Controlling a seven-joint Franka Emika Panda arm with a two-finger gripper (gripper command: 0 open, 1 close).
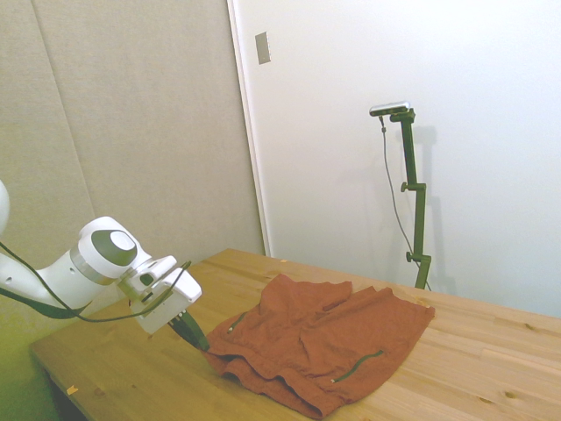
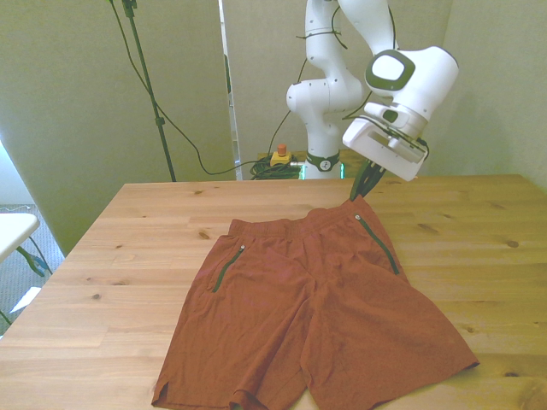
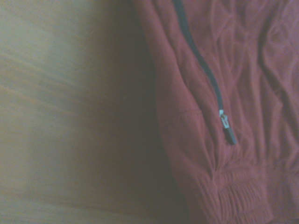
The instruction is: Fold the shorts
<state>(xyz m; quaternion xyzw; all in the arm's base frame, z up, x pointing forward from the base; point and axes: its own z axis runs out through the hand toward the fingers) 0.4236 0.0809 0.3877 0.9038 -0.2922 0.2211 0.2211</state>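
Note:
The rust-orange shorts [image 2: 316, 307] lie flat on the wooden table [image 2: 154, 222], waistband toward the far edge and legs toward the near edge. My gripper [image 2: 360, 190] is shut on the waistband corner at the front view's right, and that corner is lifted slightly off the wood. The side view shows the same pinch: the gripper [image 1: 198, 340] holds the left corner of the shorts [image 1: 324, 338]. A dark green zip line [image 2: 379, 243] runs down from the held corner. Close up, the wrist view shows the shorts [image 3: 233, 70], the zip line [image 3: 201, 60] and the gathered waistband.
Bare wood surrounds the shorts on both sides in the front view. Behind the table's far edge sit the robot base [image 2: 323, 128], a small yellow-and-red button box [image 2: 279, 155] and dark cables. A white surface edge [image 2: 13, 226] shows at the far left.

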